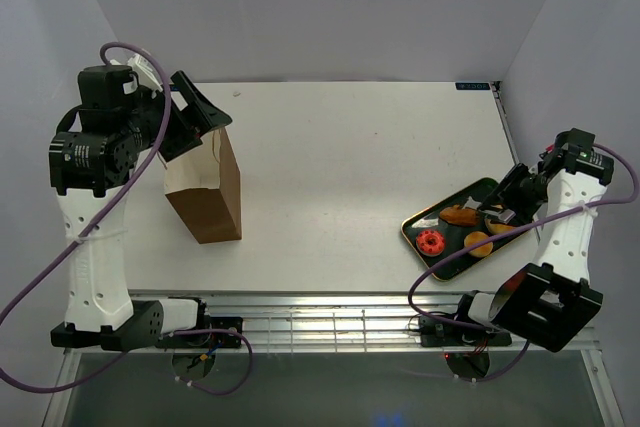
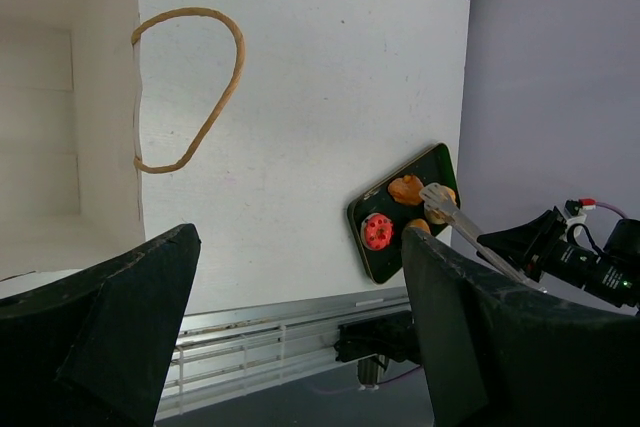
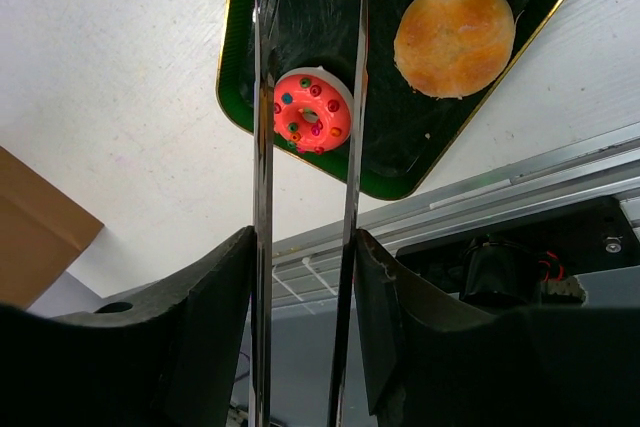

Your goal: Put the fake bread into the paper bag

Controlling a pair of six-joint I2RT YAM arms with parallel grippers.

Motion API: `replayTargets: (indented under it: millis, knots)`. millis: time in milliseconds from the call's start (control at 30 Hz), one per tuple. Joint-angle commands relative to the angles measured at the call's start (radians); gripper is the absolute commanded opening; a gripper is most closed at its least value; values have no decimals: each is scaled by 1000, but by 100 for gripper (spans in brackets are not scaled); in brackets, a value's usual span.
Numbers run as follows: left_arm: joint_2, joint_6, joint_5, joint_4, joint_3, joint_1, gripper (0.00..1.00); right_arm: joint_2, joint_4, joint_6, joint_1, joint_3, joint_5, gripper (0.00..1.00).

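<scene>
Fake bread [image 1: 430, 241] on the tray [image 3: 230, 67] at the right, paper bag [image 1: 205, 197] standing at the left.

The twisted roll [image 1: 460, 215], the red-frosted donut [image 3: 312, 112] and a round bun [image 3: 455, 37] lie on the dark green tray near the right edge of the table [image 1: 330, 147], well apart from the upright bag. The right gripper [image 3: 305, 242] holds a pair of metal tongs [image 3: 262, 147], its fingers pressed against the two arms. The arms stand slightly apart. In the wrist view they pass either side of the donut and reach the roll, though I cannot tell whether they pinch it. The left gripper [image 2: 300, 247] hangs over the bag's open mouth, beside its cord handle [image 2: 190, 87] — jaws spread wide, nothing between them.
</scene>
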Motion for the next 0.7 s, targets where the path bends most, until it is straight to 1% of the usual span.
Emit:
replayTargets:
  millis: [0, 133, 300, 667]
  knots:
    - [-7, 3, 31, 18, 23, -3, 92, -17, -16, 19, -10, 15, -20, 49]
    - [-13, 12, 35, 32, -3, -1, 92, -23, -12, 28, -10, -22, -20, 50]
    - [4, 14, 58, 37, -4, -3, 93, -4, -12, 33, -10, -15, -15, 52]
    - [12, 20, 43, 40, 1, -3, 93, 43, 16, 39, -11, -33, -6, 57]
